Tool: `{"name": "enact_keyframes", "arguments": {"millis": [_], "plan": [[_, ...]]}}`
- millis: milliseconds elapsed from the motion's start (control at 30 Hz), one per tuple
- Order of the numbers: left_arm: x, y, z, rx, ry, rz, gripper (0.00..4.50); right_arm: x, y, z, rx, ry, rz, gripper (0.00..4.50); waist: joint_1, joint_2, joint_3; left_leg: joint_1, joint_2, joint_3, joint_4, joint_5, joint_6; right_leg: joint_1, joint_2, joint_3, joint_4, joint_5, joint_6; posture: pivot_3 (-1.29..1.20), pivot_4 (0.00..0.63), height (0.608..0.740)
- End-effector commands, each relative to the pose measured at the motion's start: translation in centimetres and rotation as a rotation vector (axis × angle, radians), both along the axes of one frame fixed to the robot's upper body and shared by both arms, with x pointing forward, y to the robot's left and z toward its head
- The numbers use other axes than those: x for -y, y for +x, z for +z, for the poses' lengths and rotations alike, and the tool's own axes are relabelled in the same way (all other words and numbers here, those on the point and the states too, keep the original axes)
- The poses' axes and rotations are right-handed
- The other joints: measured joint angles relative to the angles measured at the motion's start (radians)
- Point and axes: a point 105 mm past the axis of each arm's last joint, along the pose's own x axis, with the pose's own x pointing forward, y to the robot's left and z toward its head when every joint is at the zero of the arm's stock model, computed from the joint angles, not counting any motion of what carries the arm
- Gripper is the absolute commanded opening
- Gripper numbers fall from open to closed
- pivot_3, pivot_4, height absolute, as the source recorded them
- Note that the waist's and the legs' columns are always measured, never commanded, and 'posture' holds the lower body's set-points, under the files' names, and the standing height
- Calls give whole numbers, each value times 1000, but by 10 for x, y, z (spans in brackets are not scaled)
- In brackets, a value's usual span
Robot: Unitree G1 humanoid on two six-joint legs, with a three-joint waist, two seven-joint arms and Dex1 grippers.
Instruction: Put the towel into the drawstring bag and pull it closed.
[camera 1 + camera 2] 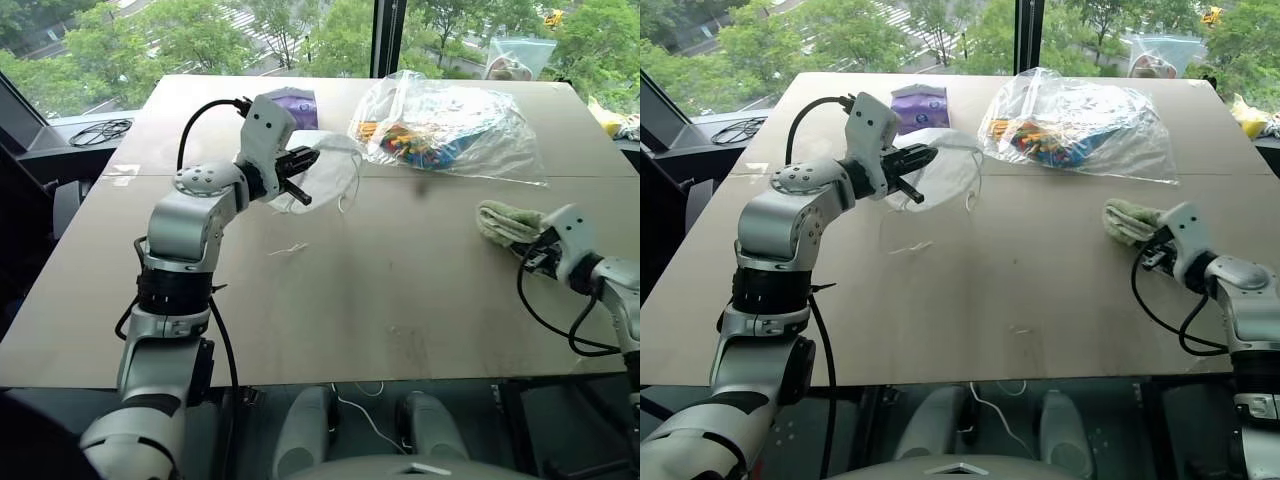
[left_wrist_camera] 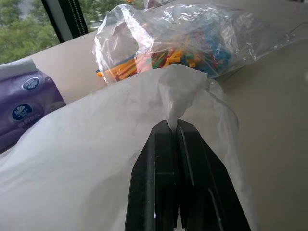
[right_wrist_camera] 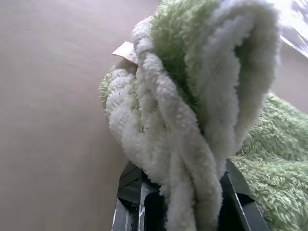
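The drawstring bag (image 1: 335, 170) is a thin translucent white pouch, lifted off the table at the back left of centre. My left gripper (image 2: 173, 126) is shut on a pinch of its fabric near the mouth, and a thin white cord (image 1: 352, 195) dangles from it. The towel (image 1: 503, 222), fluffy and pale green and white, is bunched at the right side of the table. My right gripper (image 1: 533, 252) is at its near edge, and the right wrist view shows a fold of towel (image 3: 192, 96) squeezed between its black fingers.
A large clear plastic bag (image 1: 440, 125) with colourful contents lies behind the pouch to the right. A small purple box (image 1: 295, 102) sits just behind the pouch. A loose white thread (image 1: 288, 248) lies mid-table. Windows run along the table's far edge.
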Motion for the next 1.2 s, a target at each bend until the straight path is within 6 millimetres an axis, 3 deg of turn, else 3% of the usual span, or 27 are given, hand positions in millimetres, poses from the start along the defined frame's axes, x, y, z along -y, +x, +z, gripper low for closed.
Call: {"name": "enact_keyframes", "arguments": {"millis": [33,133,233,367,567,867,1033,1200], "plan": [[-4,4,13,6,-72,-7,0,-67,-11,61,294,-24,232,16,2,0,1,0,0,0,0,0,0,0,1,0,0,0,0,0,150,739],[2,10,14,-32,-123,-31,0,-107,-23,81,456,-59,355,16,11,0,1,-2,0,-1,0,0,0,-1,2,-1,0,0,0,0,150,739],[11,11,16,-63,-159,-82,0,-133,-36,81,657,-221,494,16,29,-1,2,-4,-1,-2,2,0,-1,-2,2,-3,-1,0,0,0,150,739],[19,5,13,-29,-81,-177,0,-143,-42,60,805,-419,644,16,31,-2,2,-6,-4,-2,3,0,-7,-2,-1,-2,-2,0,0,0,150,739],[23,-3,10,-36,-48,-276,0,-153,-40,54,914,-487,753,16,21,-3,5,-6,-2,-1,3,3,-5,-2,0,-2,-2,0,0,0,150,739],[26,-10,10,-8,-48,-327,0,-176,-54,48,915,-411,895,16,13,-3,5,-6,-1,-2,2,4,-5,-3,2,-2,-1,0,0,0,150,739],[26,-21,2,-13,1,-374,0,-174,-41,48,825,-376,839,16,9,-3,5,-5,-1,-2,3,4,-5,-2,2,-2,-1,0,0,0,150,739],[25,-29,-4,-9,40,-398,0,-173,-33,33,671,-381,826,16,7,-3,5,-5,0,-2,3,4,-5,-2,2,-2,0,0,0,0,150,739]]}}
